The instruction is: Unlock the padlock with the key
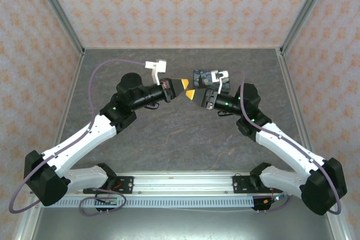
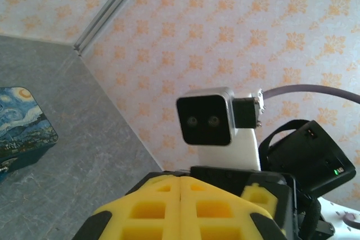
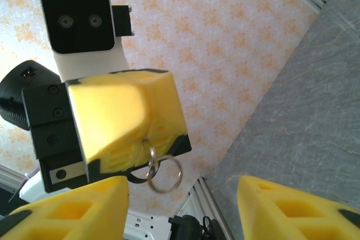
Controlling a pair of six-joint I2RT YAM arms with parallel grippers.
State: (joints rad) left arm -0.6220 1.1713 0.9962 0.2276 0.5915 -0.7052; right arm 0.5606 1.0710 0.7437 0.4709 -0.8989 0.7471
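The left pincer (image 3: 152, 133) was closed, its yellow pads pressed together. A key ring (image 3: 165, 172) of two linked metal rings hung from its tip. The key itself could not be made out, so it cannot be told whether it was clamped between the pads.

The right pincer (image 3: 183, 192) stood open with its fingers well apart. The key ring hung just ahead of the gap between them, touching neither finger.

In the top external view both arms were raised above the table (image 1: 169, 133), with the pincer tips near each other. The painted box (image 1: 205, 77) lay on the table just behind the right pincer.

The left wrist view showed the closed pad seam, the painted box, and the right arm's wrist camera (image 2: 205, 119). The right wrist view showed the key ring clearly; from the top view it was too small to tell.
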